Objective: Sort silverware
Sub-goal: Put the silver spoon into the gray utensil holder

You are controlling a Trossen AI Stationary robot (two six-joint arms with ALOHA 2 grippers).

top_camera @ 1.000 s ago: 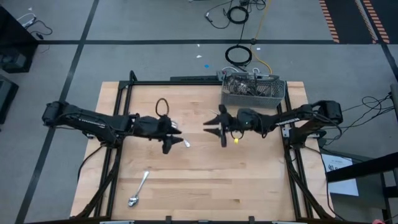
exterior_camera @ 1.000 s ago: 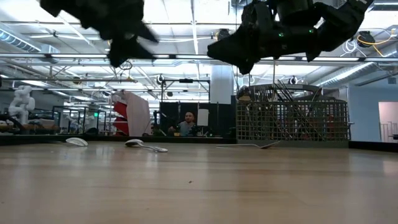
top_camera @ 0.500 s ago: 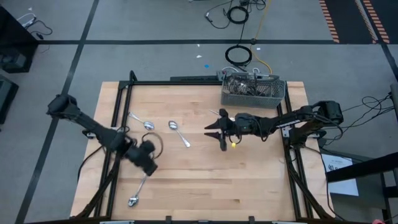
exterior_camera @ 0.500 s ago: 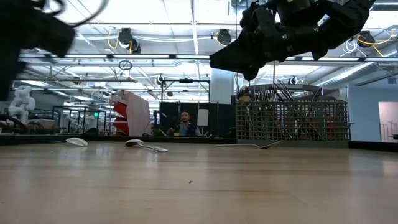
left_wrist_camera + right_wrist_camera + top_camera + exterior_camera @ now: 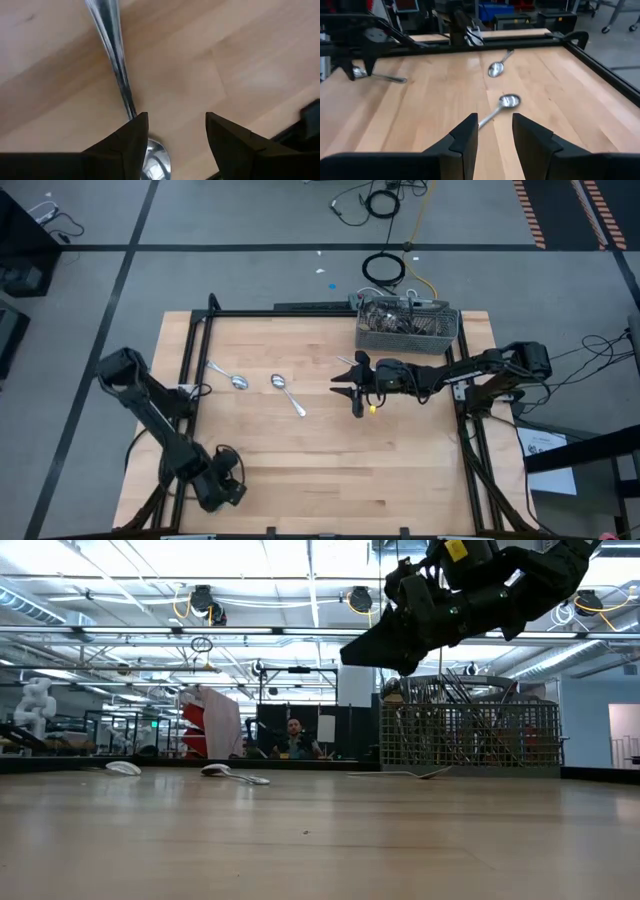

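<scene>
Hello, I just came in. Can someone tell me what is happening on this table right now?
A two-armed robot is sorting silverware. The left gripper hangs open over a spoon near the table's front-left corner, not gripping it. Two more spoons lie side by side farther back. The right gripper hovers open and empty at mid-table, beside the wire basket that holds many other pieces.

- The left arm is folding back along the table's left side, its left gripper pointing down at the near-left corner, fingers parted.
- The right arm is reaching in from the right edge toward mid-table, its right gripper hanging above the surface, fingers standing apart.
</scene>
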